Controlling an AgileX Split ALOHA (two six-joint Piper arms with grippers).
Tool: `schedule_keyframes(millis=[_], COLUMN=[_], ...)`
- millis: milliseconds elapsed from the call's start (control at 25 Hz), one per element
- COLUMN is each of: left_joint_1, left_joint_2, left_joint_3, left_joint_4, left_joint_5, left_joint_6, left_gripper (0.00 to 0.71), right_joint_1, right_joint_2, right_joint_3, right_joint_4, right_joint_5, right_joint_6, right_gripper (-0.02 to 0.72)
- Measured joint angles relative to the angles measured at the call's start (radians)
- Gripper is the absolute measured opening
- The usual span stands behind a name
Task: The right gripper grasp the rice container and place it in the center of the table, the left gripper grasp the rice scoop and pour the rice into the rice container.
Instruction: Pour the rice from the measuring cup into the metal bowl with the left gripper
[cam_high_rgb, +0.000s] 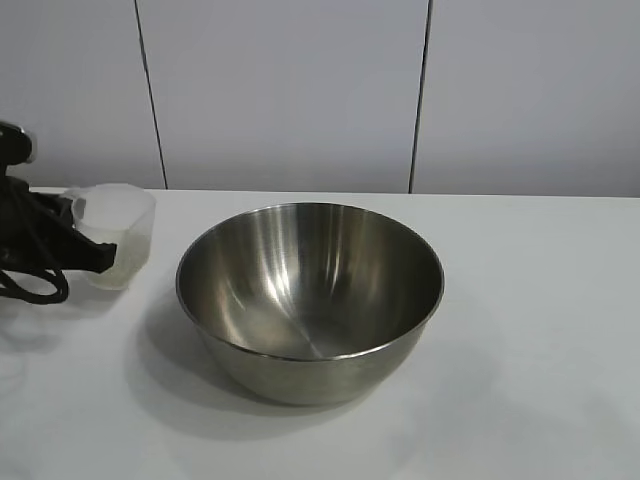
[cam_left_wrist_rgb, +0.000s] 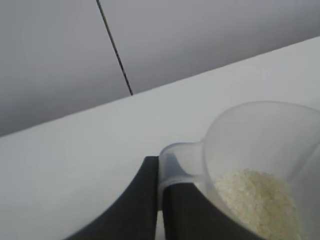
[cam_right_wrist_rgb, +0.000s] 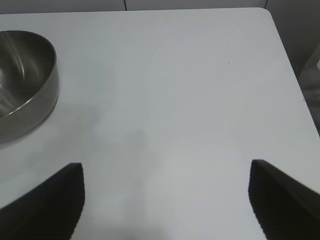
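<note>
Left gripper (cam_high_rgb: 100, 255) (mostly cut off) apparently pinches rice scoop (cam_high_rgb: 118, 232)

The scene is viewed from outside, across the table (cam_high_rgb: 540, 300), with the bowl (cam_high_rgb: 310, 300) close and central and the paneled wall faced behind. The left claw (cam_left_wrist_rgb: 159, 210) is looked along from the left wrist, very near, the cup (cam_left_wrist_rgb: 260, 165) just ahead. The right claw (cam_right_wrist_rgb: 165, 200) is looked over downward; the bowl's edge and table are shared with the outside view.
</note>
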Motion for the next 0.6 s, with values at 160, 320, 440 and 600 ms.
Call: schedule_keyframes(millis=[160, 320, 440, 600], left_joint_1=[-0.059, -0.177, -0.270, -0.352], left_joint_2=[-0.104, -0.125, -0.107, -0.052], left_joint_3=[-0.120, -0.259, -0.329, -0.370], left_joint_4=[0.054, 0.069, 0.070, 0.074], left_joint_5=[0.262, 0.556, 0.718, 0.760], left_joint_6=[0.096, 0.329, 0.572, 0.822], left_gripper=[0.008, 0.008, 0.008, 0.008], right_joint_1=[0.000, 0.000, 0.000, 0.000], right_joint_2=[0.000, 0.000, 0.000, 0.000], right_joint_3=[0.000, 0.000, 0.000, 0.000], right_joint_4=[0.000, 0.000, 0.000, 0.000], right_joint_5=[0.000, 0.000, 0.000, 0.000], right_joint_6=[0.000, 0.000, 0.000, 0.000], right_gripper=[0.610, 0.610, 0.610, 0.610])
